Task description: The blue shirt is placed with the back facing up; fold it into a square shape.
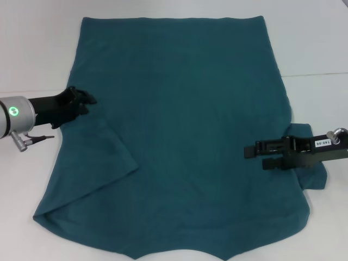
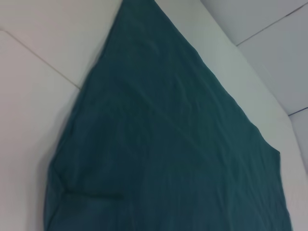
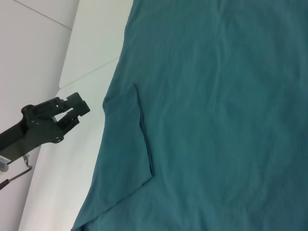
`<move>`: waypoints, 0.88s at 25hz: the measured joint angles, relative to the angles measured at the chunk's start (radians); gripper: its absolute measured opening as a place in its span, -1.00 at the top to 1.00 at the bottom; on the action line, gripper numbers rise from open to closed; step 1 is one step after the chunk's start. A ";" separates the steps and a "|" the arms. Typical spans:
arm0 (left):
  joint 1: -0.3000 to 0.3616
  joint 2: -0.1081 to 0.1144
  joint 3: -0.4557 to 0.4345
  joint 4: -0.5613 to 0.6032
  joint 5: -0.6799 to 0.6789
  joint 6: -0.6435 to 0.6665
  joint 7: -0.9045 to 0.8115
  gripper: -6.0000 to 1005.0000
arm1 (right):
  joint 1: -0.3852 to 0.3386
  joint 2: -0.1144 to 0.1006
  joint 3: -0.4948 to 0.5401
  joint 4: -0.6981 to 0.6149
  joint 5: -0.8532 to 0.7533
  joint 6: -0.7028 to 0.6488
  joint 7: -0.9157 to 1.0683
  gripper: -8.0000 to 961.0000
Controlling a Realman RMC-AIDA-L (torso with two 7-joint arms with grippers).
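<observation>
White tabletop [image 1: 32,49] filled the background, seams between its panels running behind a blue shirt [image 1: 179,119] that lay spread flat across most of it, plain side up, its straight hem at the far edge and its neckline at the near edge of the head view. On the robot's left, the short sleeve [image 1: 95,163] had been turned in over the body, forming a slanted flap with a clear crease. The left gripper [image 1: 81,102] hung at that side, at the shirt's edge just above the flap, its dark fingers set a little apart and holding no cloth as far as the right wrist view showed. On the robot's right, the other sleeve [image 1: 312,182] was folded partly under the body, only its end sticking out. The right gripper [image 1: 255,156] reached in over the right edge of the shirt just beside that sleeve, its two fingers parallel with a gap between them and nothing caught there.

By this evidence the job stood at an early stage. One sleeve fold looked complete; the rest of the right sleeve, then the lengthwise and crosswise folds that would bring the garment down to a square, all appeared left to do. The body remained at full width and length, largely smooth apart from faint wrinkles.
</observation>
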 joint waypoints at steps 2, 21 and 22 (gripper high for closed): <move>0.017 0.001 -0.002 0.018 -0.014 0.041 0.006 0.45 | 0.000 0.000 0.001 0.000 0.001 0.002 -0.002 -0.81; 0.399 -0.062 -0.026 0.412 -0.139 0.929 0.531 -0.56 | 0.012 0.010 0.028 -0.011 0.032 -0.007 -0.118 -0.81; 0.407 -0.068 -0.019 0.411 -0.137 0.937 0.566 -0.56 | 0.013 0.007 0.027 -0.010 0.031 -0.020 -0.119 -0.81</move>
